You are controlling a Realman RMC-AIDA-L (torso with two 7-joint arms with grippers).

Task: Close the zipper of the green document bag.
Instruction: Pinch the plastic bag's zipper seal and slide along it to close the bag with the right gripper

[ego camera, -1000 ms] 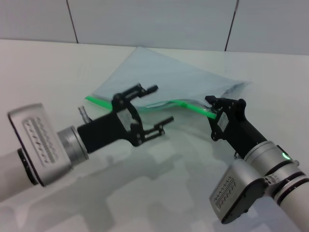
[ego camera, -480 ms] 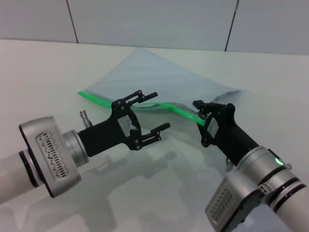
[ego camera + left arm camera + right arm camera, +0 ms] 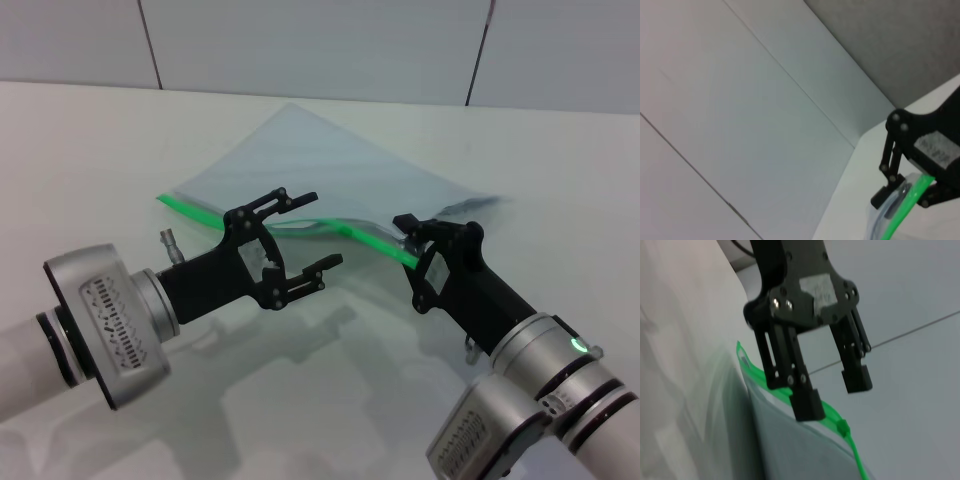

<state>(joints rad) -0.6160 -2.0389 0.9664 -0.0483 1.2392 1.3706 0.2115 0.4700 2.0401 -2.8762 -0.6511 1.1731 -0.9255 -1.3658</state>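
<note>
The green document bag [image 3: 320, 160] lies on the white table [image 3: 90, 150] with its near edge lifted, pale and translucent. Its zipper [image 3: 375, 238], a bright green strip, runs along the near edge. My right gripper [image 3: 412, 245] is shut on the strip's right end and holds that corner slightly off the table. My left gripper [image 3: 325, 228] is open, one finger beyond the strip and one in front of it, near the strip's middle. In the right wrist view the open left gripper [image 3: 832, 396] has one finger over the strip, and the small green slider tab [image 3: 842, 427] sits just beside it. The left wrist view shows the right gripper [image 3: 905, 197] on the strip [image 3: 902, 210].
A tiled wall [image 3: 320, 40] rises behind the table's far edge. Bare tabletop spreads left of the bag and in front of both arms.
The right gripper has drawn the strip's end to the left, and the bag's near edge has slid left with it. The left gripper has shifted slightly left and down, still open.
</note>
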